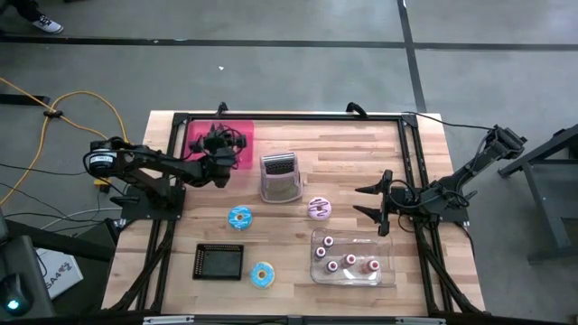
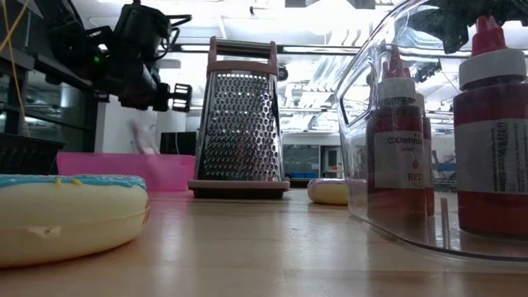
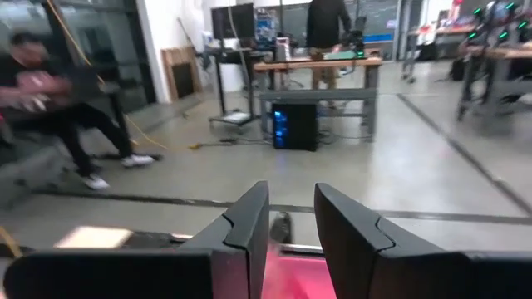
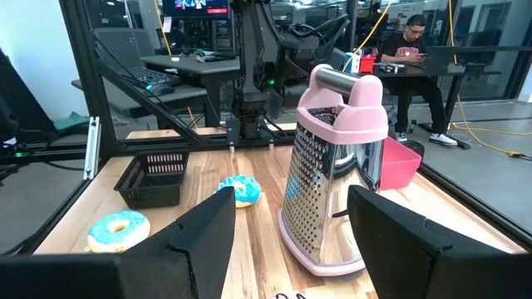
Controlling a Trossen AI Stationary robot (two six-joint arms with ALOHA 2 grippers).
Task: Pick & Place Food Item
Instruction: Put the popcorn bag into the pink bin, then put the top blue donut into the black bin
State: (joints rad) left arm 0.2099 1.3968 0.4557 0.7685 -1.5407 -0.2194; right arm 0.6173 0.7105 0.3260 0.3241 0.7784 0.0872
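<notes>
Near edge of the wooden table (image 1: pixel 298 149): a blue-frosted doughnut (image 1: pixel 263 275) is lying beside a small black basket (image 1: pixel 219 262). To their right a clear plastic bin (image 1: pixel 353 255) is holding red-capped bottles (image 2: pixel 492 132), upright.

Mid-table: a second blue-frosted doughnut (image 1: pixel 240 217) is sitting apart from the pink-frosted doughnut (image 1: pixel 320 209), both flat on the wood, nothing touching them. Between and just behind them a box grater with a pink handle (image 1: pixel 281 176) is standing upright.

The right gripper (image 1: pixel 372 206) is hovering at the table's right side, fingers spread wide and pinching nothing, pointing toward the pink-frosted doughnut and the grater; in its wrist view the grater fills the gap between its fingers (image 4: pixel 208 237).

Far left: the left gripper (image 1: pixel 217 137) is hanging above the pink tray (image 1: pixel 238 132) at the back of the table. Its fingers (image 3: pixel 249 228) are showing a narrow gap, nothing visible between them.

Beyond the table, one person (image 3: pixel 50 100) is sitting at a desk, and another is standing at a table.
</notes>
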